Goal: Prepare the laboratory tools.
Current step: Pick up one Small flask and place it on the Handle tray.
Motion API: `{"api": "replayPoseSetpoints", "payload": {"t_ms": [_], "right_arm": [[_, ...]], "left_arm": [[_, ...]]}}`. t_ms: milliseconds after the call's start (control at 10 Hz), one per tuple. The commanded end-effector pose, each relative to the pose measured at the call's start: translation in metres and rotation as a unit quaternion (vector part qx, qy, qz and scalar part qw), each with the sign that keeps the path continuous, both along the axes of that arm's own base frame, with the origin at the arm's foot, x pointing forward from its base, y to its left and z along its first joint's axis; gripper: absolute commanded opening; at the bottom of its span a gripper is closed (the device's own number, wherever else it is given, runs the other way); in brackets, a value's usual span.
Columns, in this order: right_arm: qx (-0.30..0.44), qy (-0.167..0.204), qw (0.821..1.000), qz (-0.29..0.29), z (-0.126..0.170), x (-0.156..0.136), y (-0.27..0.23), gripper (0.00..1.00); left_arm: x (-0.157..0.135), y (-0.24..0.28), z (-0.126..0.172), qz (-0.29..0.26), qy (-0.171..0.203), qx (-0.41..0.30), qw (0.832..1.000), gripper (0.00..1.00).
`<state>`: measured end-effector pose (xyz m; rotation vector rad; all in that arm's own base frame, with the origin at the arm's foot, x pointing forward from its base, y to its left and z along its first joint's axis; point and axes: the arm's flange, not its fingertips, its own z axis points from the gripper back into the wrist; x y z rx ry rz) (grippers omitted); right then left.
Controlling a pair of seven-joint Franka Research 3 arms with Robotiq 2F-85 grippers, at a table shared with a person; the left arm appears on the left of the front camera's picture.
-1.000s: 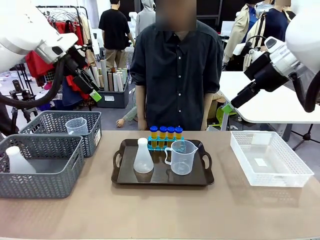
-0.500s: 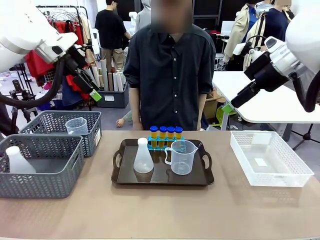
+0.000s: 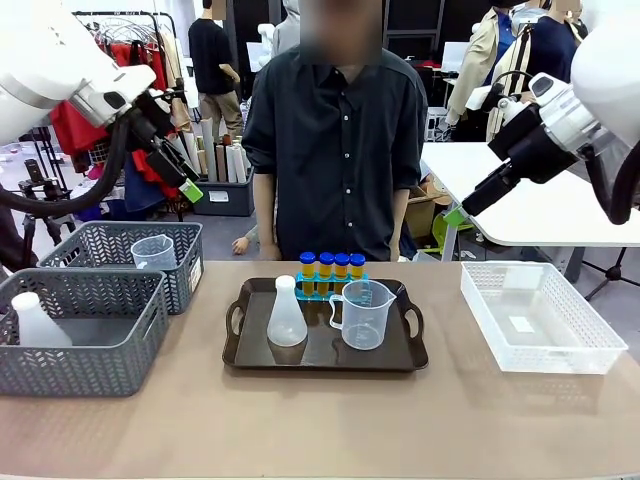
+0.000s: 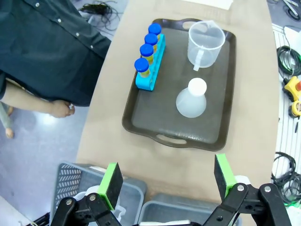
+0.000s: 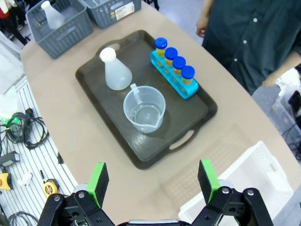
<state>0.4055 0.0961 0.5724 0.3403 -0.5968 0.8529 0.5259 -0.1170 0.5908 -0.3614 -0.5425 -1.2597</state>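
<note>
On a dark tray at the table's middle stand a blue rack with several blue-capped tubes of yellow-orange liquid, a clear handled beaker and a translucent white conical flask. My left gripper hangs high over the left baskets, open and holding nothing. My right gripper is raised at the right, also open and holding nothing. The left wrist view looks down past the open left gripper at the rack, beaker and flask. Ahead of the open right gripper lie the flask, beaker and rack.
Two grey mesh baskets sit at the left: the near one holds another flask, the far one another beaker. A white lattice tray stands at the right. A person in a dark shirt stands behind the table.
The person behind the table has shifted slightly. Both arms and all the tools on the tray are where they were.
</note>
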Motion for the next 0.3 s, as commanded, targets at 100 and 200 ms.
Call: {"api": "replayPoseSetpoints", "payload": {"t_ms": [100,200], "right_arm": [[0.012,0.0,1.0,0.004,0.0012,0.0008,-0.0001,1.0],[0.012,0.0,1.0,0.004,0.0012,0.0008,-0.0001,1.0]], "left_arm": [[0.0002,0.0012,0.0014,0.002,0.0,0.001,1.0,1.0],[0.0002,0.0012,0.0014,0.002,0.0,0.001,1.0,1.0]]}}
